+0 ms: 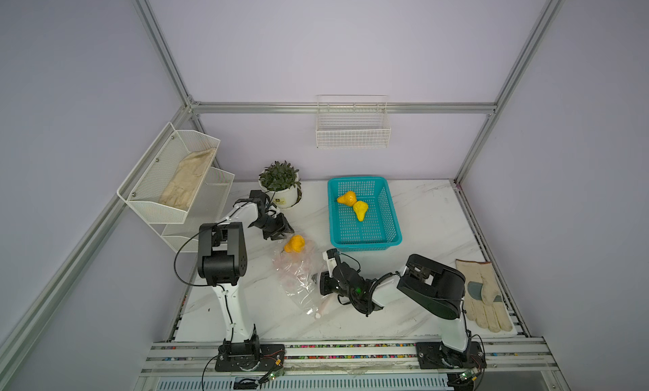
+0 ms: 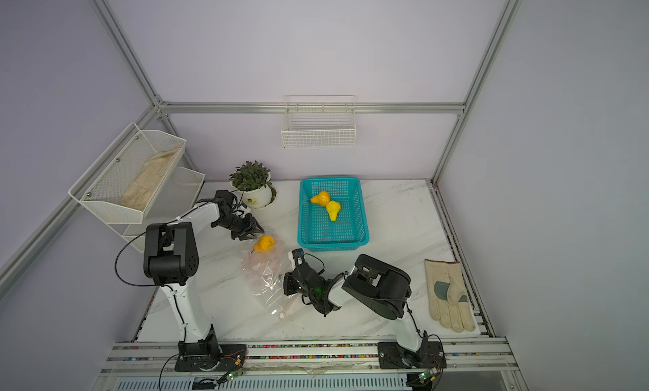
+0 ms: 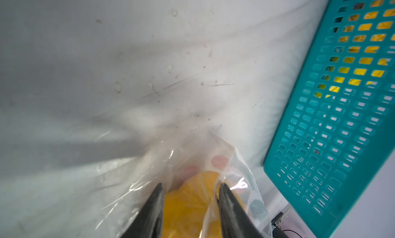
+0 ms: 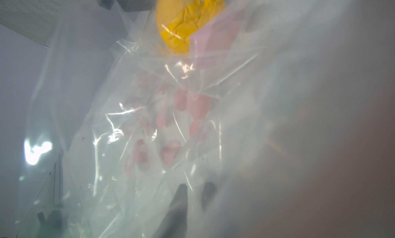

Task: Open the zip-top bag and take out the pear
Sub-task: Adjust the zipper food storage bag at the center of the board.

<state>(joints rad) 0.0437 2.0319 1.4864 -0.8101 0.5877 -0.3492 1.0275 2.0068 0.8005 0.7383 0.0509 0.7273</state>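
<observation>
At table centre, toward 8 o'clock: zip-top bag (image 1: 298,280), crinkly clear film with faint pink spots. Its pink zip strip (image 1: 325,303) and small white slider (image 1: 318,315) lay at its 5 o'clock end, shown only in both top views. The lumpy yellow pear (image 1: 294,244) sat at the bag's 12 o'clock end, film around it. The left wrist view and both top views showed the left gripper (image 3: 190,184), dark tapered jaws closing near the pear. Through film, blurred, the right wrist view showed the right gripper (image 4: 195,190), jaws close-set, part open at the bag's 3 o'clock edge. At 1 o'clock, a teal perforated basket (image 1: 365,244) held two yellow fruits (image 1: 360,210).
</observation>
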